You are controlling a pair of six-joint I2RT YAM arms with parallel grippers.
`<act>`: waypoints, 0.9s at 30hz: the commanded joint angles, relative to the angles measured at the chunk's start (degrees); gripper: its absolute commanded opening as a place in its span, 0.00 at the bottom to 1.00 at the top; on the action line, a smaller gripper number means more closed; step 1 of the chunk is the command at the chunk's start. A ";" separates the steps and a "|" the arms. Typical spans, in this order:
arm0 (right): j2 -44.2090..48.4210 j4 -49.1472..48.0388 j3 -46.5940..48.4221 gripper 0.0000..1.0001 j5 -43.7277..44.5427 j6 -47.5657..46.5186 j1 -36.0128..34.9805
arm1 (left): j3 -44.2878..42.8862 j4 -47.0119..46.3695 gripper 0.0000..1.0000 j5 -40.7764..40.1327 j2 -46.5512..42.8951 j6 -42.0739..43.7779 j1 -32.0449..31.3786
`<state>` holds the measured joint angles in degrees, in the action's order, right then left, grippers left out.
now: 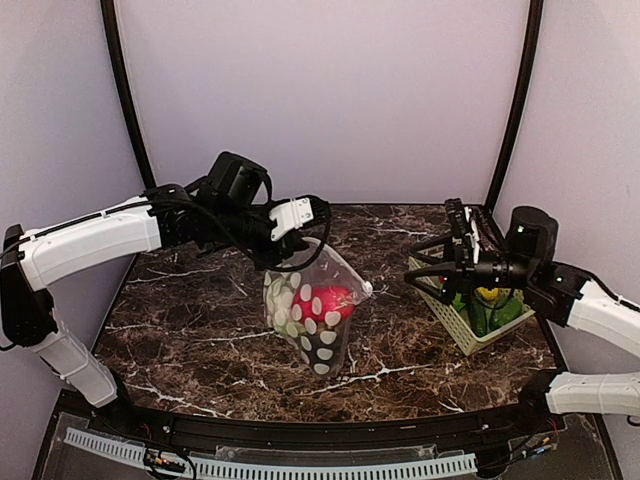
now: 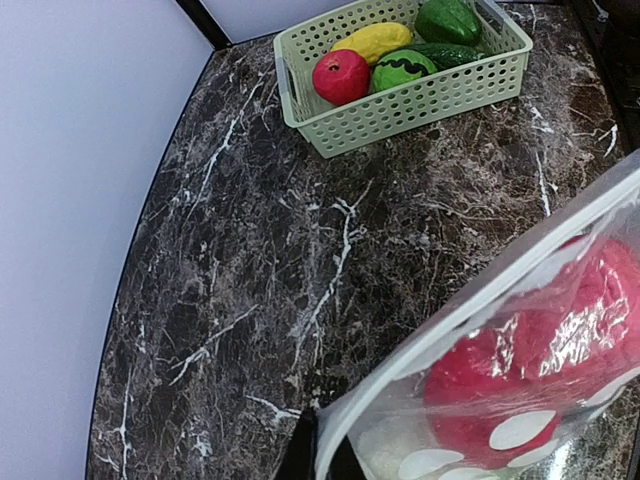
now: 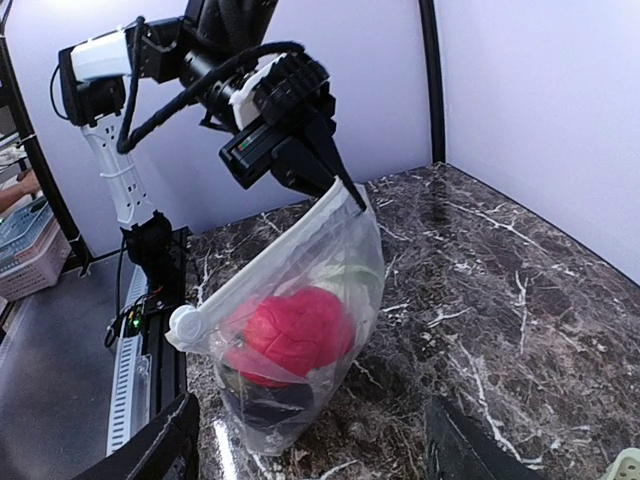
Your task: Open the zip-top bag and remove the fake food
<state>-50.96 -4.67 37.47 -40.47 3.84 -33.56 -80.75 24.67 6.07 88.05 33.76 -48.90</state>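
The clear dotted zip-top bag [image 1: 318, 318] hangs tilted, its bottom on the table. My left gripper [image 1: 300, 238] is shut on the bag's upper zip corner; its fingertips [image 2: 300, 455] pinch the white zip strip [image 2: 470, 300]. The zip looks closed, with its slider [image 3: 185, 322] at the low end. Inside are a red fruit [image 3: 295, 335], a white cauliflower [image 3: 355, 285] and a dark piece [image 3: 270, 400]. My right gripper [image 1: 418, 262] is open and empty, right of the bag and facing it [image 3: 310, 425].
A light-green lattice basket [image 1: 452, 322] stands at the right, under my right arm. It holds a red apple [image 2: 340, 76], a yellow fruit [image 2: 372, 40] and green toys [image 2: 405, 68]. Dark marble table [image 2: 260, 280], walls all round.
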 commanded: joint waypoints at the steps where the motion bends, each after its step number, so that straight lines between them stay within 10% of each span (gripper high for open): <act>1: 0.54 -10.03 -4.31 0.73 0.27 3.07 -4.66 | -3.94 5.34 0.01 1.70 -0.94 -4.71 0.30; 27: -9.29 -35.40 -14.16 0.52 16.31 -12.06 -9.90 | -4.98 8.10 0.01 9.14 3.81 -8.12 4.29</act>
<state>-58.92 -35.73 23.00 -24.75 -6.11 -43.13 -84.95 31.64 12.78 92.99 26.28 -45.08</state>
